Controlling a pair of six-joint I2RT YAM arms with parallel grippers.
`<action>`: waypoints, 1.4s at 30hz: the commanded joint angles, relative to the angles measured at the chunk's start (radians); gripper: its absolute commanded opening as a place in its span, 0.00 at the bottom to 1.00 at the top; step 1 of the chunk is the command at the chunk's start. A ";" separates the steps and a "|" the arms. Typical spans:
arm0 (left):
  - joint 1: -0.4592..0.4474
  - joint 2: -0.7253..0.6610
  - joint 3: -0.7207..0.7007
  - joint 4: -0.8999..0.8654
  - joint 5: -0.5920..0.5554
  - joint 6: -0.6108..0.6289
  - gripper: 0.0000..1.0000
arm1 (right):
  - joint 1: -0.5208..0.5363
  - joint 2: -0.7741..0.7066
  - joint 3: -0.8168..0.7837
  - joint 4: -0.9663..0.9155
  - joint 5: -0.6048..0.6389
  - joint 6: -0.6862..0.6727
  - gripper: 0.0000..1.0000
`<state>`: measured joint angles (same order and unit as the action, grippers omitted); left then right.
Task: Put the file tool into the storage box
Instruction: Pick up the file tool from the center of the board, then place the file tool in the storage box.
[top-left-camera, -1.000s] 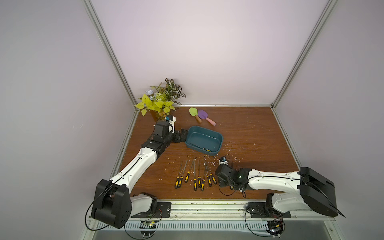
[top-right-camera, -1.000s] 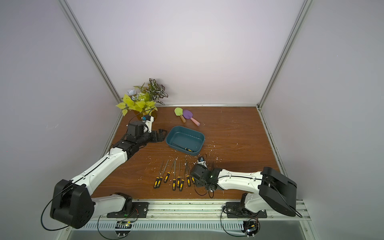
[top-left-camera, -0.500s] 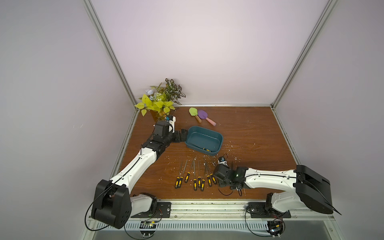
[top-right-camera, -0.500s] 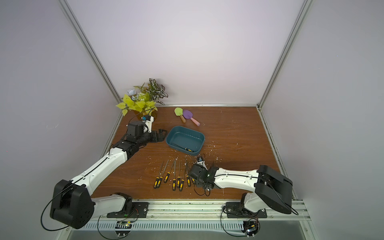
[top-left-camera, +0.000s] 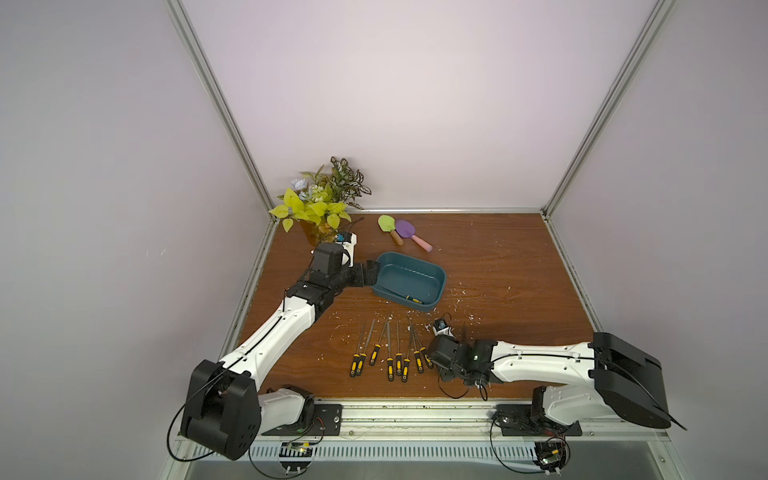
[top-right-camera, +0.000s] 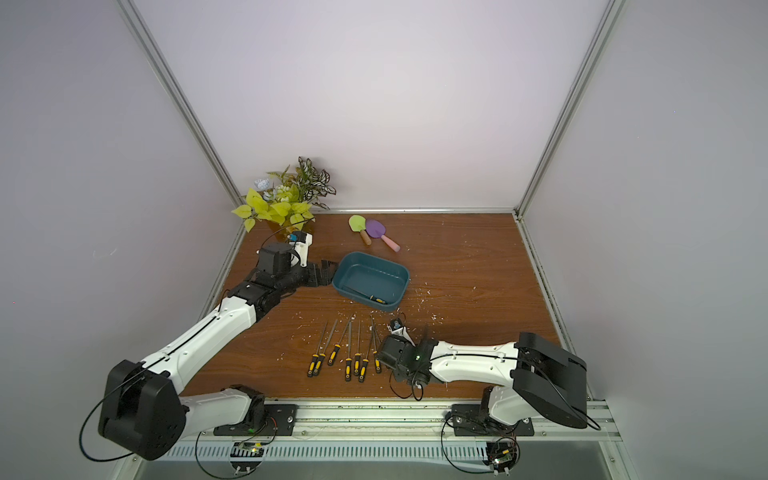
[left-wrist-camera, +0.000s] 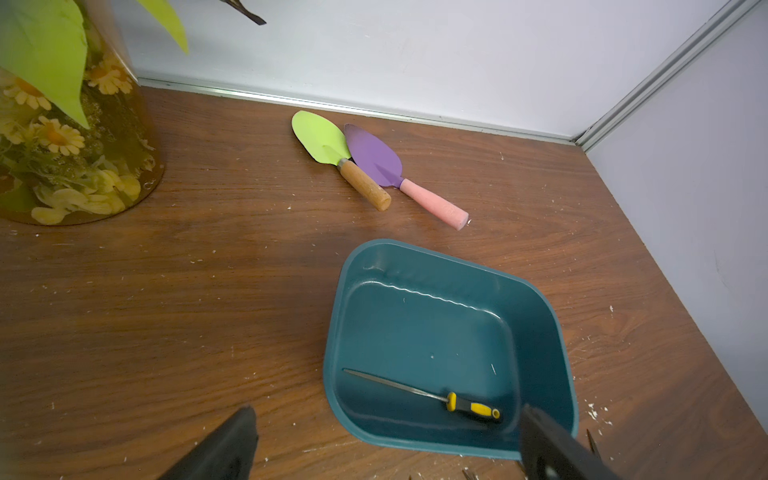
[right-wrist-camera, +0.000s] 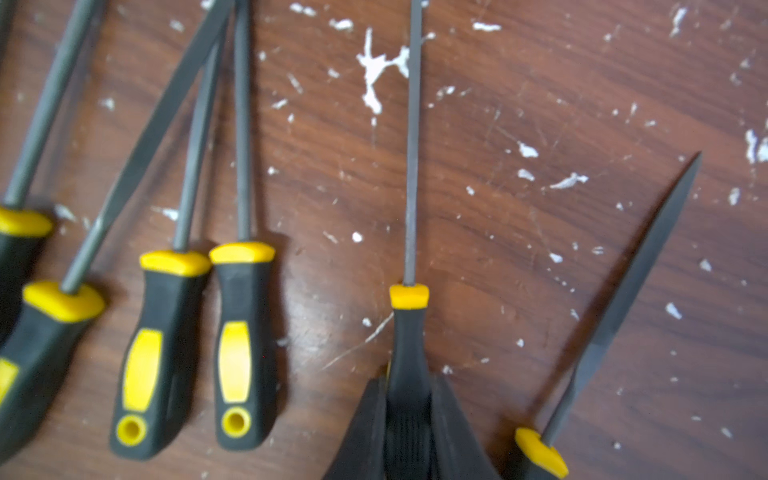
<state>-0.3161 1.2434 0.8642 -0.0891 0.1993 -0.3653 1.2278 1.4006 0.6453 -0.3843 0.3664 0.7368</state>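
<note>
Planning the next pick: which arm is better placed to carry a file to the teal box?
Right. The right hand is shut on a file; the left hand stands open by the storage box, gripping nothing.

Pale lilac walls (top-left-camera: 395, 104) close in the space on three sides, plain and evenly lit, with no hard shadows. Silver metal rails (top-left-camera: 218, 104) run up the two back corners and along the foot of the back wall. The brown wood-grain tabletop (top-left-camera: 498, 257) is scattered with small white flecks (right-wrist-camera: 374, 70). A slotted grey metal strip (top-left-camera: 395, 451) runs along the near edge of the table.
</note>
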 joint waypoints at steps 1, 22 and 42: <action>-0.009 -0.050 -0.006 -0.007 -0.052 0.022 1.00 | 0.025 -0.014 0.029 -0.082 0.039 -0.062 0.19; -0.009 -0.241 -0.091 0.079 -0.150 0.016 0.99 | 0.046 -0.325 0.128 -0.190 -0.006 -0.233 0.06; -0.009 -0.109 -0.057 0.075 -0.016 0.001 1.00 | -0.141 -0.216 0.383 -0.062 -0.113 -0.554 0.03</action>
<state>-0.3164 1.1271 0.7792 -0.0185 0.1490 -0.3630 1.1370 1.1595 0.9802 -0.4938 0.3161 0.2771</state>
